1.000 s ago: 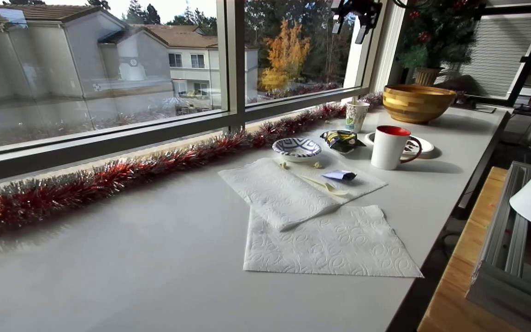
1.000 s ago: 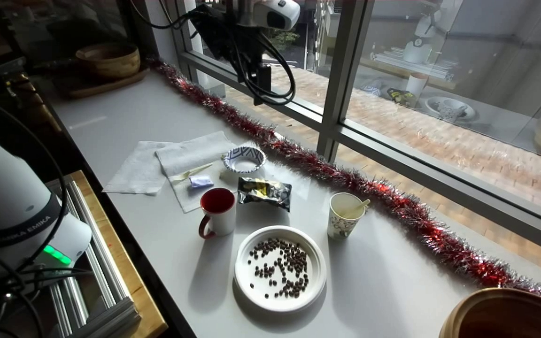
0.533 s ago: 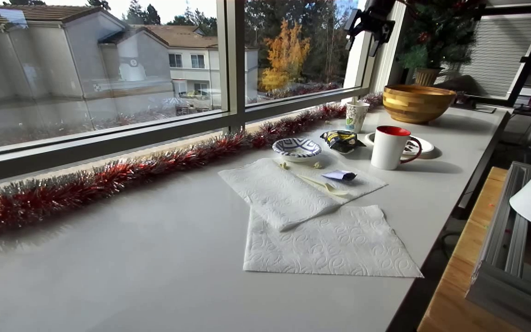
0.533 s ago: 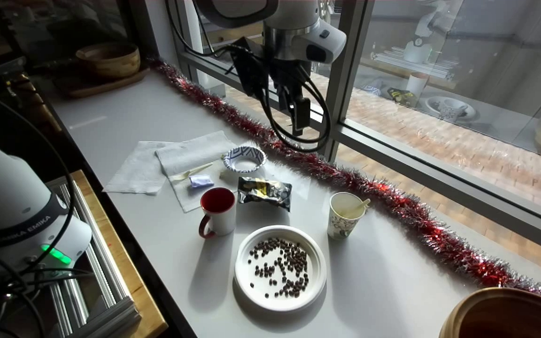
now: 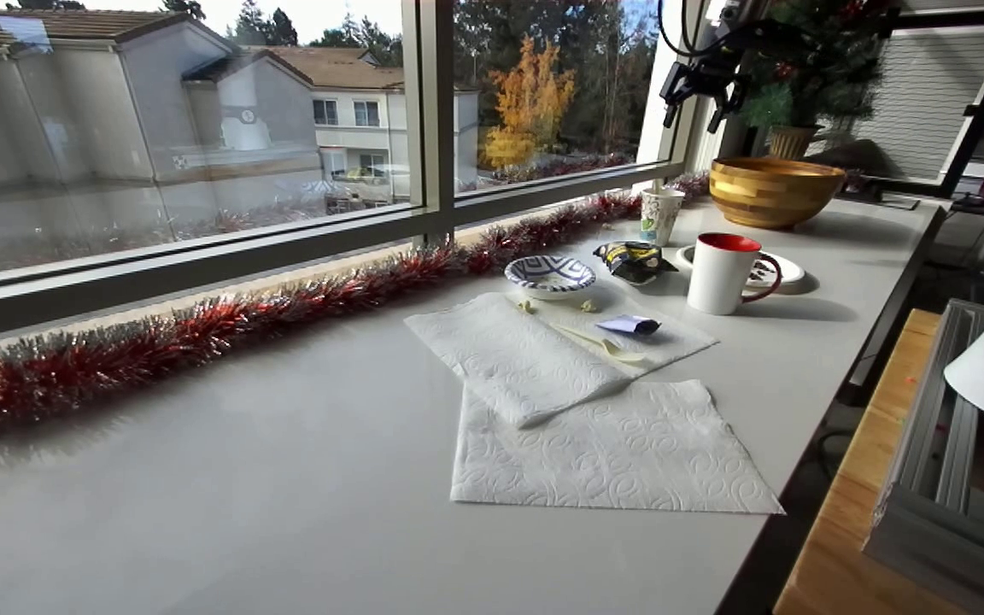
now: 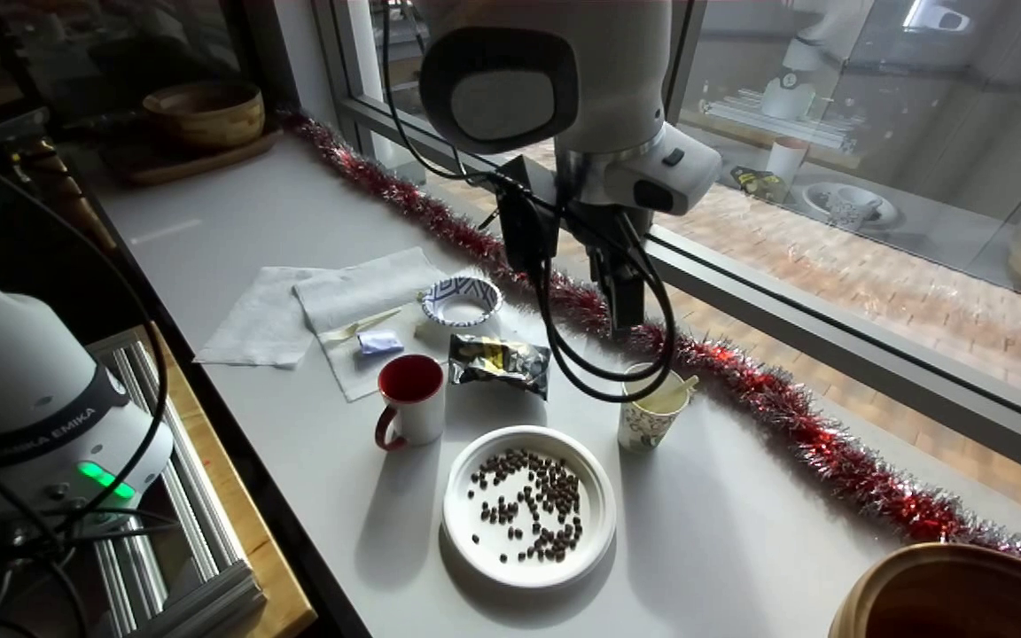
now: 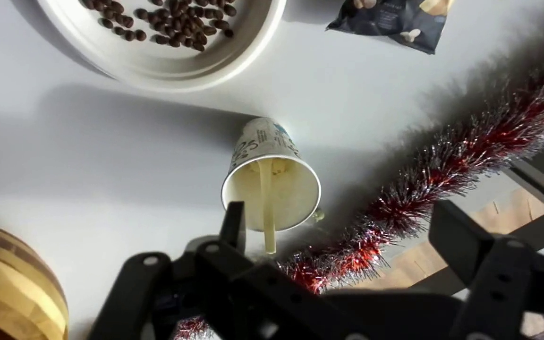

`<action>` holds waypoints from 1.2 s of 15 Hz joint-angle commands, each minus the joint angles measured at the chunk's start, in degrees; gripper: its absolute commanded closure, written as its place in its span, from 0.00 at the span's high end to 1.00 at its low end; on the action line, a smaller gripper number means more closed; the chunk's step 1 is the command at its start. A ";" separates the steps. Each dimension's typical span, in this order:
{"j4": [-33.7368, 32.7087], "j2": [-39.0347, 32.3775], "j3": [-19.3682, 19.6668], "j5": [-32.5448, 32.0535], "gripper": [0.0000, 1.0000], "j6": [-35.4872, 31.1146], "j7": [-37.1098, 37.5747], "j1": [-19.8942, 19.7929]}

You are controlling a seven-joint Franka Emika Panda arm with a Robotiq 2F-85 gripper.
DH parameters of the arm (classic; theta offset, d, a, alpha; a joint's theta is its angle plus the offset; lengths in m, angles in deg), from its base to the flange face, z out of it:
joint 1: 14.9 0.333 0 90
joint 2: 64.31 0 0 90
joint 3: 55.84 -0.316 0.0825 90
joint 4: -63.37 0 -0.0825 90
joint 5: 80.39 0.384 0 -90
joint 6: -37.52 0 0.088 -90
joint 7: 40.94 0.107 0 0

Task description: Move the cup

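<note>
found patterned white paper cup [image 7: 265,139] upright near window-side edge of long white desk [image 5: 287,478], with pale yellow stick [image 7: 268,208] leaning out over its rim. observed black two-fingered gripper [image 7: 340,224] suspended above desk near same edge, set wide, apart from cup. noted red-lined white cylindrical mug [image 6: 424,416] upright nearer robot-side edge, and round white plate [image 6: 457,518] bearing dark brown beans [image 7: 184,26] just beside. traced fluffy red-and-silver tinsel garland [image 6: 767,390] lying along window-side edge.

arm [image 6: 621,75] hangs from above; hand [image 5: 694,119] points downward, fingers [image 7: 458,241] spread wide.
</note>
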 commanded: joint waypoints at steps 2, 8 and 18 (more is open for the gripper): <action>-5.06 -8.37 1.50 -1.17 1.00 -3.92 9.31 -1.57; -4.84 -9.46 1.39 -1.87 1.00 -4.50 11.22 -2.13; -12.14 -17.37 -0.23 -0.53 1.00 1.18 11.16 -3.62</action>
